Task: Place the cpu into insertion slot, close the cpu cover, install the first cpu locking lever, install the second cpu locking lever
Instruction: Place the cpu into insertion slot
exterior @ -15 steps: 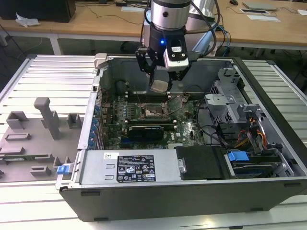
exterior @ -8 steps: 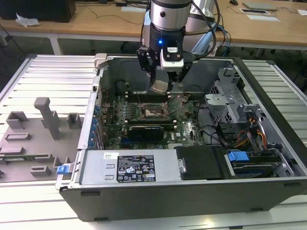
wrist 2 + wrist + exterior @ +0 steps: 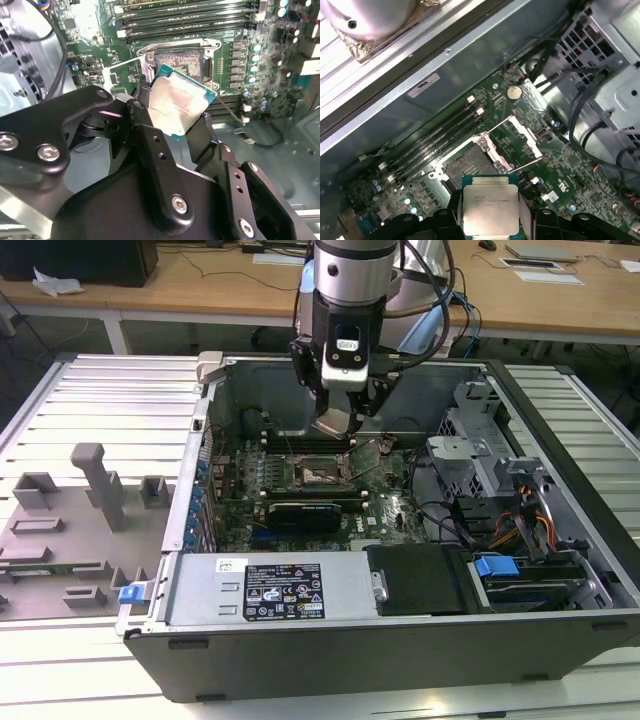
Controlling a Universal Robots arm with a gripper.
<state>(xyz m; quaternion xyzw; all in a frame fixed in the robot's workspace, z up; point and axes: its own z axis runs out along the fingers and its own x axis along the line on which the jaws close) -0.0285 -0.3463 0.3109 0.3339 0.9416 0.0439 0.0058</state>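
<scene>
Black two-finger gripper, jaws clamped on opposite edges of the small flat square beige-silver cpu, which is held tilted above the dark-framed square insertion slot. In the exterior view the slot lies at the cpu's 6 o'clock. The thin silver cpu cover stands open at the slot's 2 o'clock.

Arm: coming straight down from above, wrist upright.
Gripper: pointing down, hanging low under the wrist.
Fingers: both black fingers clamped on opposite edges of the cpu, chip tilted between them.
</scene>
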